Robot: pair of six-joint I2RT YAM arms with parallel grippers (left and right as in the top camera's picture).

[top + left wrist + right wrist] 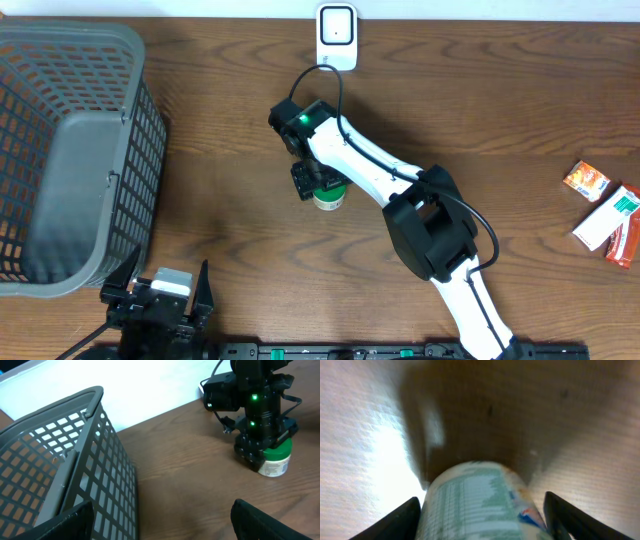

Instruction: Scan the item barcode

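The right jaws straddle the bottle (330, 197), contact unclear; left jaws spread beside the basket (60, 33)

Mock shop checkout on a robot test bench. Wood-grain tabletop (230, 200); grey plastic shopping basket (70, 150) at left; white scanner unit (336, 35) at far edge; snack packets (605, 215) at right; plain white wall (150, 390) behind.

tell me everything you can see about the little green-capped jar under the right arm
The jar is a small white cylinder, plastic-looking, with a green cap and a printed label of fine green text plus a blue-and-red mark. It stands upright mid-way across the wooden table. The right gripper straddles it from above; whether the fingers touch it is unclear.
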